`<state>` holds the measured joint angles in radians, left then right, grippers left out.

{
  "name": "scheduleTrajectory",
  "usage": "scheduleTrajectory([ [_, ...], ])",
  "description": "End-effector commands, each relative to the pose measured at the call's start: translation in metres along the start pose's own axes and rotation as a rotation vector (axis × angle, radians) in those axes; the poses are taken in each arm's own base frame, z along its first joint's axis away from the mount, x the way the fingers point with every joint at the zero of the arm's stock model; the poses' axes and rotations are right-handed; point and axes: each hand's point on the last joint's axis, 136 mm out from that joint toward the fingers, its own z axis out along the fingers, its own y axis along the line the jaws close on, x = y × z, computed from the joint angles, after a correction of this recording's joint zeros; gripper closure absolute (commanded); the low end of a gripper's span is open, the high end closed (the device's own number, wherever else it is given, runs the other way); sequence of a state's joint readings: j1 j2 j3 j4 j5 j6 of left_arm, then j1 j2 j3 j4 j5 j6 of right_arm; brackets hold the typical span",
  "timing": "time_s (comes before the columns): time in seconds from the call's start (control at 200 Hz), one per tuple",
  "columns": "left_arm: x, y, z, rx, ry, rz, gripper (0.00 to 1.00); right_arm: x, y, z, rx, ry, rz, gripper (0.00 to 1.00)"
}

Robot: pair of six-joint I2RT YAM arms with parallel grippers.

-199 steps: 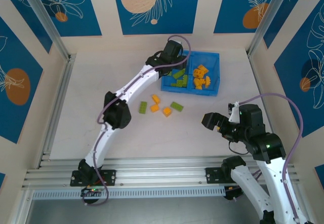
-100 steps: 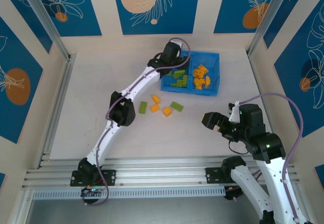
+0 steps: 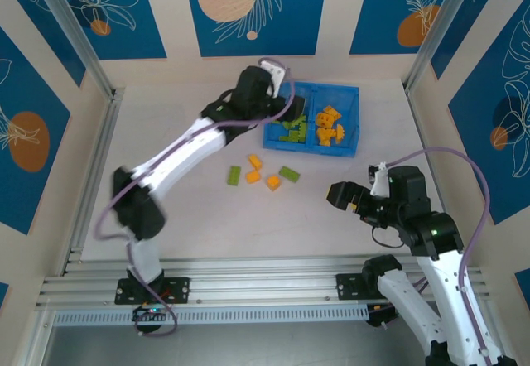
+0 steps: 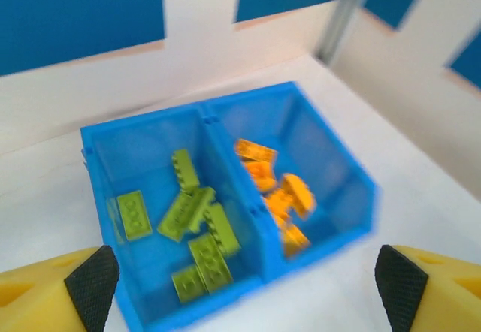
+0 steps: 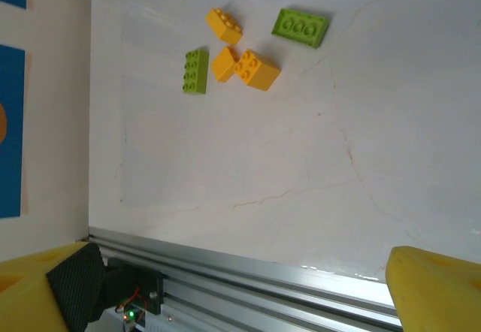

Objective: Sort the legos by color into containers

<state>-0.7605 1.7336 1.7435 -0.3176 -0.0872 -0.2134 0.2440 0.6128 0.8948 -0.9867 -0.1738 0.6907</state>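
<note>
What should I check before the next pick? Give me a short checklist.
1. Left gripper open and empty: ok.
2. Right gripper open and empty: ok.
3. Bin colours unmixed, green in the left compartment, orange in the right: ok.
4. Table cleared: not ok; two green legos and three orange legos lie loose.
5. Loose legos spaced for a clean grip: not ok; two orange ones touch.
</note>
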Motion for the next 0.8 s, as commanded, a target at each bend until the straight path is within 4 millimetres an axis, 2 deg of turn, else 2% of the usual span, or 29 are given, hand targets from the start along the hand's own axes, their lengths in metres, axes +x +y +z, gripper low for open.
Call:
scheduleTrajectory([
  [0.0, 0.011, -0.02, -0.051, 0.053, -0.071, 0.087, 0.09, 0.006, 0.01, 0.018, -0.06, 0.073, -0.055, 0.03],
  [0.085, 0.052, -0.025, -0.082, 0.059, -0.041, 0.097, 0.09, 0.004, 0.015, 0.035, -0.055, 0.095, -0.106, 0.03],
  [0.095, 0.049, -0.027, -0.091, 0.061, -0.057, 0.092, 0.09, 0.003, 0.016, 0.037, -0.052, 0.095, -0.113, 0.03],
  [0.1, 0.06, -0.026, -0.087, 0.057, -0.033, 0.095, 0.09, 0.003, 0.015, 0.038, -0.047, 0.097, -0.113, 0.03],
  [0.115, 0.06, -0.027, -0.097, 0.06, -0.045, 0.094, 0.09, 0.002, 0.018, 0.041, -0.048, 0.096, -0.13, 0.03],
  [0.12, 0.07, -0.026, -0.094, 0.056, -0.022, 0.097, 0.09, 0.002, 0.018, 0.042, -0.046, 0.096, -0.134, 0.03],
  [0.135, 0.069, -0.028, -0.104, 0.057, -0.036, 0.096, 0.09, 0.001, 0.019, 0.045, -0.04, 0.097, -0.146, 0.03],
  [0.14, 0.079, -0.027, -0.101, 0.052, -0.016, 0.099, 0.09, 0.0, 0.02, 0.046, -0.039, 0.095, -0.151, 0.03],
  [0.145, 0.075, -0.027, -0.106, 0.054, -0.03, 0.097, 0.09, 0.001, 0.02, 0.048, -0.035, 0.098, -0.155, 0.03],
  [0.15, 0.084, -0.026, -0.104, 0.049, -0.01, 0.101, 0.09, 0.0, 0.02, 0.049, -0.033, 0.099, -0.16, 0.03],
  [0.155, 0.081, -0.028, -0.108, 0.051, -0.022, 0.099, 0.09, 0.0, 0.02, 0.05, -0.03, 0.1, -0.164, 0.03],
  [0.16, 0.091, -0.027, -0.106, 0.047, -0.001, 0.104, 0.09, -0.001, 0.02, 0.051, -0.026, 0.098, -0.166, 0.03],
  [0.17, 0.089, -0.027, -0.112, 0.048, -0.013, 0.103, 0.09, 0.0, 0.021, 0.054, -0.022, 0.102, -0.177, 0.03],
  [0.18, 0.1, -0.026, -0.111, 0.041, 0.009, 0.108, 0.09, -0.001, 0.022, 0.056, -0.02, 0.102, -0.189, 0.03],
  [0.185, 0.097, -0.027, -0.116, 0.044, -0.005, 0.105, 0.09, -0.001, 0.022, 0.058, -0.017, 0.102, -0.195, 0.03],
  [0.195, 0.102, -0.027, -0.118, 0.042, 0.003, 0.108, 0.09, -0.002, 0.023, 0.06, -0.013, 0.103, -0.205, 0.03],
  [0.2, 0.111, -0.026, -0.116, 0.039, 0.024, 0.113, 0.09, -0.002, 0.023, 0.061, -0.011, 0.103, -0.211, 0.03],
  [0.215, 0.113, -0.026, -0.122, 0.037, 0.019, 0.11, 0.09, -0.002, 0.024, 0.065, -0.004, 0.105, -0.229, 0.02],
  [0.385, 0.193, -0.021, -0.149, 0.057, 0.156, 0.111, 0.09, -0.006, 0.027, 0.112, 0.083, 0.137, -0.403, 0.01],
  [0.475, 0.22, -0.02, -0.164, 0.076, 0.205, 0.094, 0.09, -0.011, 0.027, 0.138, 0.138, 0.157, -0.466, 0.01],
  [0.595, 0.246, -0.01, -0.18, 0.064, 0.262, 0.057, 0.09, -0.014, 0.033, 0.174, 0.164, 0.2, -0.526, 0.03],
  [0.665, 0.258, -0.001, -0.187, 0.031, 0.299, 0.037, 0.08, -0.016, 0.036, 0.196, 0.175, 0.222, -0.56, 0.06],
  [0.795, 0.269, 0.001, -0.193, 0.035, 0.329, 0.023, 0.06, -0.02, 0.031, 0.234, 0.256, 0.255, -0.605, 0.1],
])
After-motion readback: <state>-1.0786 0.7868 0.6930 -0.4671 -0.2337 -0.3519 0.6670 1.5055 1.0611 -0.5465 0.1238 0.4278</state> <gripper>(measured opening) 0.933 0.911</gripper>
